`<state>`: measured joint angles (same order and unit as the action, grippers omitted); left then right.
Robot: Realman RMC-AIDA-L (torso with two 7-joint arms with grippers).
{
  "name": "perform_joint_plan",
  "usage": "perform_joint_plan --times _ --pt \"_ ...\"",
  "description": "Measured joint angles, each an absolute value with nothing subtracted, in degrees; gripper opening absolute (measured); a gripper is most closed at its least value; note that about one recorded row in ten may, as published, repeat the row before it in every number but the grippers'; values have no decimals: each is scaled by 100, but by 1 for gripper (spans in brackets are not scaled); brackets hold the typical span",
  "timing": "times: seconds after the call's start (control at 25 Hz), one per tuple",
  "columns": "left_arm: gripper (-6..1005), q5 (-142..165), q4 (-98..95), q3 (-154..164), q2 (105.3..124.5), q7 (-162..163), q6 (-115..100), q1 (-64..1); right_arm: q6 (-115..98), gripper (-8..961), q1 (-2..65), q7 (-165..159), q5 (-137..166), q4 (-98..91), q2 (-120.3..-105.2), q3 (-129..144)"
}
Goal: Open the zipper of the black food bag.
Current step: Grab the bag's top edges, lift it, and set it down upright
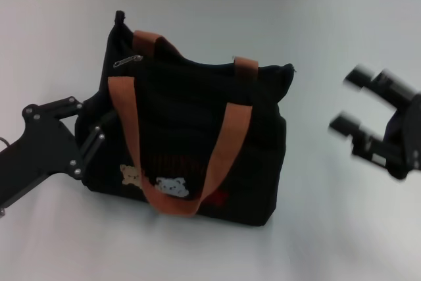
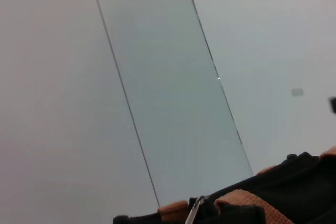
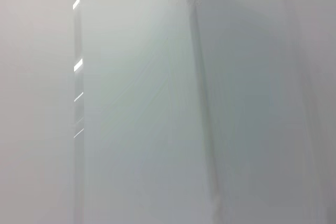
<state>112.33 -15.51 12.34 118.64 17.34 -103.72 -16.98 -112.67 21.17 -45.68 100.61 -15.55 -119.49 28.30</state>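
Bracing comes first: the left gripper (image 1: 97, 137) sits at the nine o'clock side of the black food bag (image 1: 191, 143), its fingers pressed against the bag's left end panel. Whether they pinch fabric or merely rest on it cannot be told.

The bag stands upright near the middle of the white table (image 1: 329, 241), two orange-brown straps (image 1: 217, 156) draped over its front face, bear patches (image 1: 158, 182) low on that face. The zipper (image 1: 197, 62) runs along the top edge from ten o'clock toward two o'clock and appears fully closed. A silver pull tab (image 1: 127, 61) lies at the ten o'clock end; the left wrist view shows it too (image 2: 193, 211), hanging beside a strap.

The right gripper (image 1: 352, 102) hovers at three o'clock, well apart from the bag, fingers spread and holding nothing.

Judgement: the opening step has not begun. To do it well, the left arm should keep the end panel firmly anchored while the right gripper approaches from above, clear of the straps, pinches only the tab, and draws it along the track toward two o'clock. Pulling upward risks tipping the bag.
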Motion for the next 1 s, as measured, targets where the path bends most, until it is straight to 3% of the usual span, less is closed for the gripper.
perform_joint_plan --times 0.24,1.0 --pt "205 11187 -1490 1207 11873 1447 -10459 -1973 -10936 779 2489 -3470 9505 -350 -11960 2986" --pt "193 11189 -1493 1371 11875 213 -11141 -3115 -9544 780 2655 -4036 11378 -879 -11949 3190"
